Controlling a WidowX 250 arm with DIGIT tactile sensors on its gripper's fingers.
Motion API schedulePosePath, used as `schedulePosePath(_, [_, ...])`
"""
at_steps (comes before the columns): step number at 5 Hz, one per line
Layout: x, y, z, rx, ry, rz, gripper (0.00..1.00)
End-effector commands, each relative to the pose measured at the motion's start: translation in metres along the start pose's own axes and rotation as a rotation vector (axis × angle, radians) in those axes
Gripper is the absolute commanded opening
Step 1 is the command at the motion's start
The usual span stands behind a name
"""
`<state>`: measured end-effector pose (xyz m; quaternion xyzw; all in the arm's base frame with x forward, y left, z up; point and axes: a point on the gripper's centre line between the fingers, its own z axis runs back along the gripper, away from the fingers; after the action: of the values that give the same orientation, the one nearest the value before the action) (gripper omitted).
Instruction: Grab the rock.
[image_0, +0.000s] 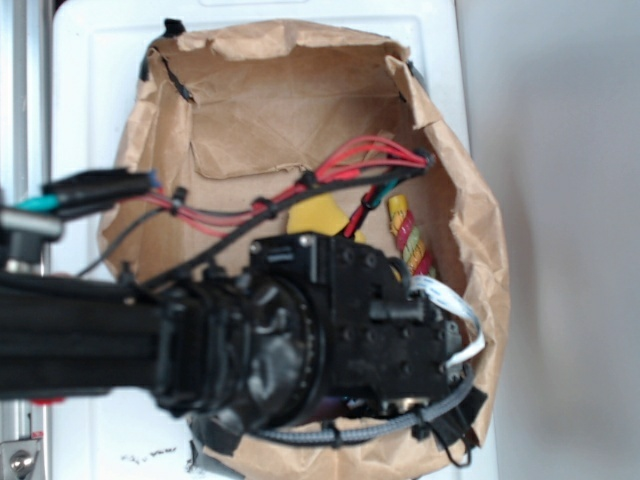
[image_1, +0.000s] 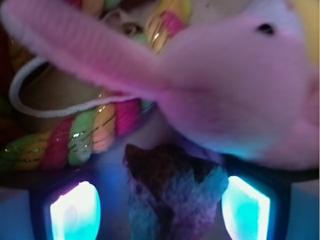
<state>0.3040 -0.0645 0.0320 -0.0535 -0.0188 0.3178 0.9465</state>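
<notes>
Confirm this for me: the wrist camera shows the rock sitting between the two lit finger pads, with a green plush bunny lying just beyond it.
One detail is wrong: the plush bunny is pink, not green, as the wrist view shows. The rest holds: the rock sits between the two lit finger pads of the gripper, with the bunny just beyond it.

1. From outside, daylight falls even and bright; the white surface washes out almost to glare, and the right wall reads flat grey.
2. My black arm sits soft and blurred, detail lost in its dark mass.
3. My wrist view is dim and slightly soft; the pink plush toy's eye and ribbed fabric show clearly.
4. My fingers glow cyan, tinting the rock blue on its near side.
</notes>
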Motion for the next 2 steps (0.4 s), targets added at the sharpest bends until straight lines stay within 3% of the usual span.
schedulePosePath(1, [0.0080,-0.0099,0.0100,-0.046,-0.039,0.001,0.00])
schedulePosePath(2, [0.0081,-0.0090,0.0116,-0.049,-0.049,0.000,0.00])
